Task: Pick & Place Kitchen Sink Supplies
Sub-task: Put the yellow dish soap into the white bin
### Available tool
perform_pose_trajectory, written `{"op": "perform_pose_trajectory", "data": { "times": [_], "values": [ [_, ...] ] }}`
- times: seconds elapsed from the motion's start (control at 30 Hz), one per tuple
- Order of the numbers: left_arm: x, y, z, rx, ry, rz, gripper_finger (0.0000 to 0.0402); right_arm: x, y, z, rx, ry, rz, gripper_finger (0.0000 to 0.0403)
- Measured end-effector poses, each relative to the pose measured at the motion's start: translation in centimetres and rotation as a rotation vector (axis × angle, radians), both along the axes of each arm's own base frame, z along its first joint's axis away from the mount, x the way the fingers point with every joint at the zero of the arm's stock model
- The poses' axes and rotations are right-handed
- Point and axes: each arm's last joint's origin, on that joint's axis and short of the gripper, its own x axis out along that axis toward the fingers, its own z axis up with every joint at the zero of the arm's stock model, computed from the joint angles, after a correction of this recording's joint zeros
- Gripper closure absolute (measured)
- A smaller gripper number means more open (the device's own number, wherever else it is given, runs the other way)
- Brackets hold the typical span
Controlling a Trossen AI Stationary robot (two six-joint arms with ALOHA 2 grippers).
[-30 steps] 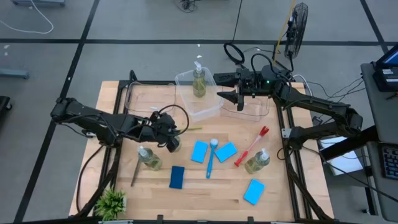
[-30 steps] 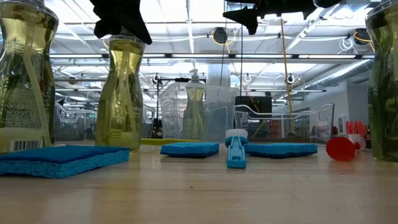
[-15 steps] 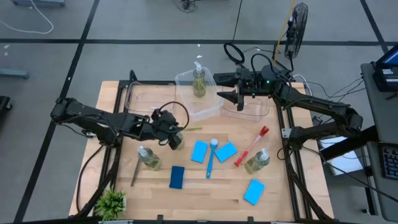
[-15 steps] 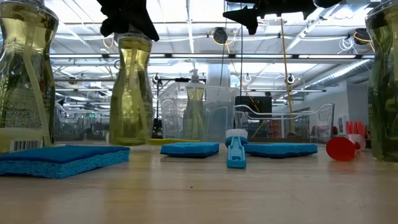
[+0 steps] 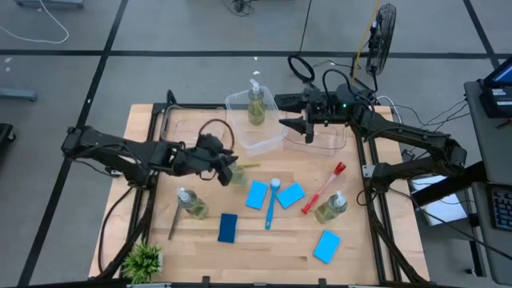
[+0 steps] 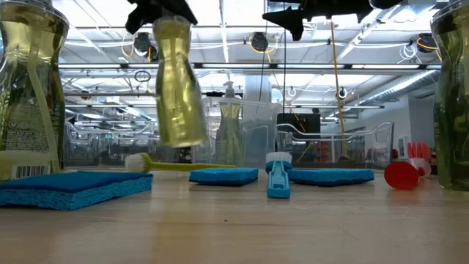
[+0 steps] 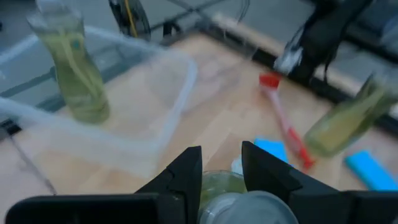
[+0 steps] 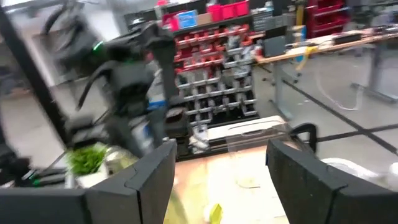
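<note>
My left gripper [image 5: 230, 172] is shut on a small clear bottle of yellow-green liquid [image 6: 178, 88], in the air over the table's middle left. A second bottle [image 5: 255, 104] stands in a clear bin [image 5: 268, 140], and two more stand on the table [image 5: 192, 204] [image 5: 330, 208]. Several blue sponges [image 5: 256, 194] [image 5: 290, 194] [image 5: 228, 228] lie flat. A blue brush [image 5: 271, 204], red brush [image 5: 324, 188], dark brush [image 5: 174, 220] and green brush [image 5: 250, 166] lie on the wood. My right gripper [image 5: 298, 124] hangs open above the far right bin. My left gripper pinches the bottle's upper end [image 7: 221, 184], near its white pump top, between its two fingers [image 7: 186, 171]. The arm comes from the table's left, slanting down. The bottle hangs below the fingers, lifted clear of the table and tilted, its base [image 6: 183, 139] swung toward the right.
Three clear bins sit along the far side: left [image 5: 188, 128], middle, and right [image 5: 332, 144]. A green potted plant [image 5: 144, 260] stands at the near left corner. A fourth sponge [image 5: 326, 246] lies near right. Bare wood shows along the near edge.
My left gripper has risen and moved toward the table's right and slightly far, carrying the bottle. The bottle stood upright on the table and is now lifted clear and tilted. The green brush behind it has come into sight in the low view.
</note>
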Motion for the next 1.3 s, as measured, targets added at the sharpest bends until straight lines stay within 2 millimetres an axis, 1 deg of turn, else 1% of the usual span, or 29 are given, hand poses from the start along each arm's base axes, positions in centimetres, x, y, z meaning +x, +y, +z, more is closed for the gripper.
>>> {"op": "perform_pose_trajectory", "data": {
  "times": [0.1,0.3,0.43,0.5,0.6,0.8,0.9,0.97,1.07,1.3],
  "values": [
    [0.0,0.6,1.0,-0.001,-0.083,0.015,0.0294,0.4,1.0,0.0,-0.041,-0.002,0.063,0.0165],
    [0.7,1.7,2.7,0.067,-0.234,0.012,0.0295,1.5,2.9,-0.5,-0.140,0.004,0.144,0.0165],
    [1.0,2.5,3.6,0.081,-0.315,0.019,0.0295,2.2,3.4,-1.0,-0.161,0.014,0.168,0.0165],
    [1.0,2.9,3.9,0.083,-0.350,0.033,0.0295,2.5,3.5,-1.2,-0.168,0.023,0.147,0.0163],
    [1.1,3.4,4.4,0.087,-0.399,0.036,0.0296,2.9,3.5,-1.5,-0.186,0.040,0.088,0.0149],
    [1.1,4.1,4.9,0.098,-0.451,0.040,0.0307,3.3,4.0,-1.6,-0.213,0.053,-0.005,0.0105],
    [1.1,4.5,5.3,0.116,-0.481,0.029,0.0308,3.6,4.4,-1.7,-0.214,0.058,-0.018,0.0087],
    [1.1,4.6,5.5,0.118,-0.501,0.025,0.0309,4.3,4.6,-1.3,-0.220,0.036,-0.009,0.0080],
    [1.1,4.8,5.6,0.121,-0.504,0.033,0.0308,5.3,4.8,-1.6,-0.222,0.053,0.011,0.0076],
    [1.1,4.8,5.7,0.149,-0.506,0.031,0.0309,8.6,4.2,-1.5,-0.224,0.066,0.016,0.0076]
  ]
}}
